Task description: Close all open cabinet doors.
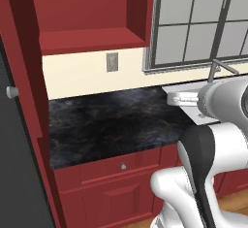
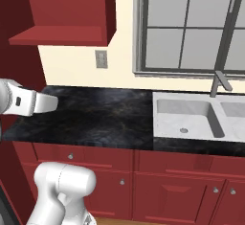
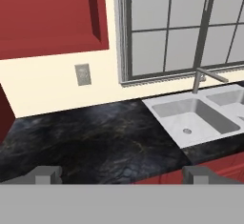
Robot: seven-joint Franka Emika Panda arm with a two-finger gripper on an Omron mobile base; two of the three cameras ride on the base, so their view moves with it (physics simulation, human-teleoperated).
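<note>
Jaws [image 3: 122, 174] spread wide with nothing in them, hovering above the dark counter [image 3: 95, 137]. Sink [image 3: 193, 116] off to the side, open red wall cabinet [image 1: 87, 16] up top.

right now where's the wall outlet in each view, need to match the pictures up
Left base view: the wall outlet sits upper centre, on the cream wall under the open red shelf.
Right base view: the outlet is upper left of centre, left of the window.
Hand view: the outlet is upper left, above the black counter.
Shared landmark: the window frame's lower left corner, just right of the outlet.
</note>
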